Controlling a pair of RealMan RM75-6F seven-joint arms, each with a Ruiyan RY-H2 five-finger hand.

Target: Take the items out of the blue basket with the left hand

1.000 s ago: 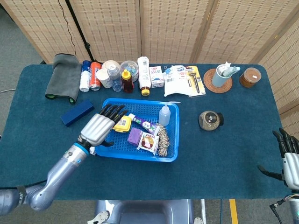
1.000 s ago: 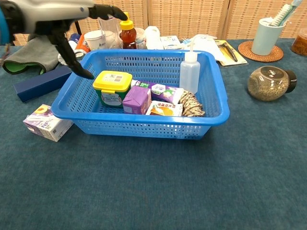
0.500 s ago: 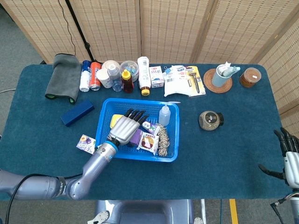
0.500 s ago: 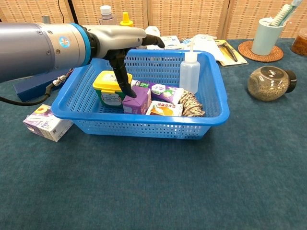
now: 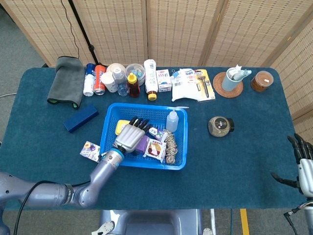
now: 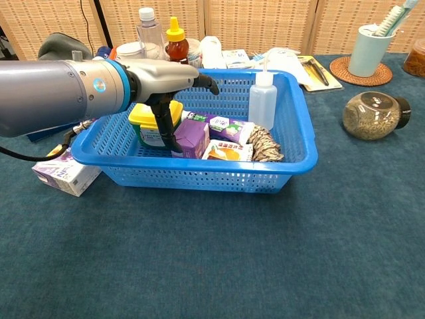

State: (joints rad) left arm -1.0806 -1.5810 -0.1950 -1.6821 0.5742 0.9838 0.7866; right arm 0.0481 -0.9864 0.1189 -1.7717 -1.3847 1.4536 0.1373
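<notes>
Squeeze bottle (image 5: 171,121) in basket's (image 5: 142,164) far right corner, carton (image 6: 191,138) beside tub (image 6: 154,125).

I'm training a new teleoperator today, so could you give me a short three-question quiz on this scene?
1. True or false: the left hand is over the blue basket.
2. Which stands upright in the basket's far right corner? A) squeeze bottle B) soda can C) toothbrush cup
3. Fill in: on the table just left of the basket lies a small ____.

Key: 1 true; 2 A; 3 box.
</notes>
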